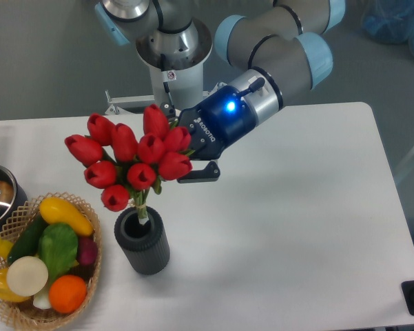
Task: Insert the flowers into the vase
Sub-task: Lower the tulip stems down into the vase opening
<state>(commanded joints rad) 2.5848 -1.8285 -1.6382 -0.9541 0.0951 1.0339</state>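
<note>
A single fixed camera looks steeply down from high on the near side of the desk, facing the arm's base at the far edge. The view takes in nearly the whole desk at medium range.

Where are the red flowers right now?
The flowers are left of centre, held by the gripper, stems just above the vase, beside the basket.
</note>
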